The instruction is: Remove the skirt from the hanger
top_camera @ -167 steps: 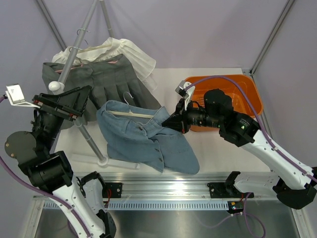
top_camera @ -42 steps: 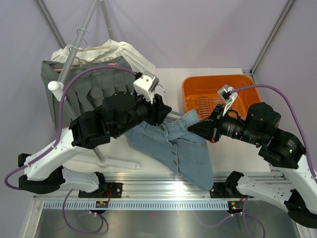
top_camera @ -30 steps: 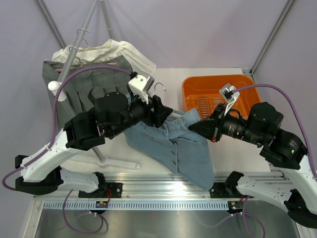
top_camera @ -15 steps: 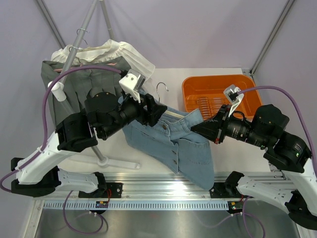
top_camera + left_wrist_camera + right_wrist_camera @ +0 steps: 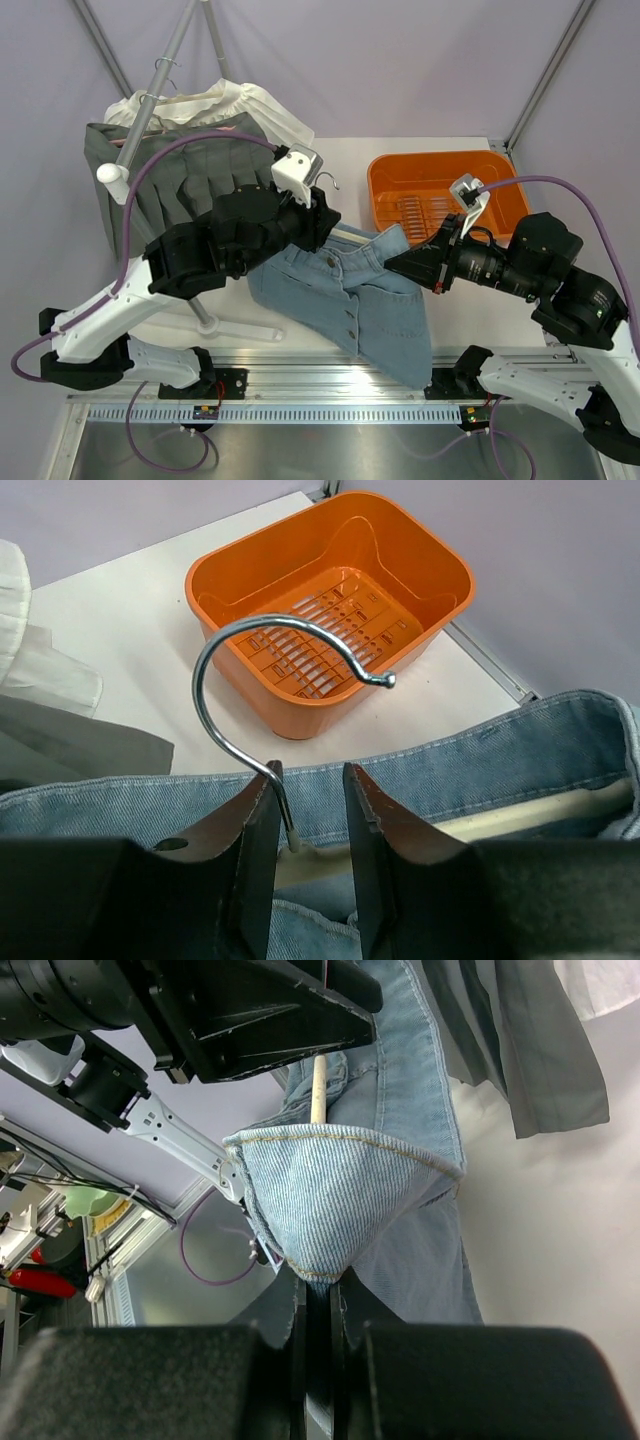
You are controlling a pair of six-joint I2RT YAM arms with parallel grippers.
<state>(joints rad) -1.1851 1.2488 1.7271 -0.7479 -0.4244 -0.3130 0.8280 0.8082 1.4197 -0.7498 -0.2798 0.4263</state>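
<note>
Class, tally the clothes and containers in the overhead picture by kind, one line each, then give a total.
Garments: 3 (denim skirt, grey pleated garment, cream garment)
Orange basket: 1
Total: 4

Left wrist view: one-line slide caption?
Left pincer is closing on the hanger at its hook base, denim skirt draped on it, orange basket on the table beyond.

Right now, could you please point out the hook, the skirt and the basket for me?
hook (image 5: 290,621): left wrist view, top of its curve.
skirt (image 5: 385,310): top view, front denim panel beside the buttons.
basket (image 5: 440,158): top view, far rim.
</note>
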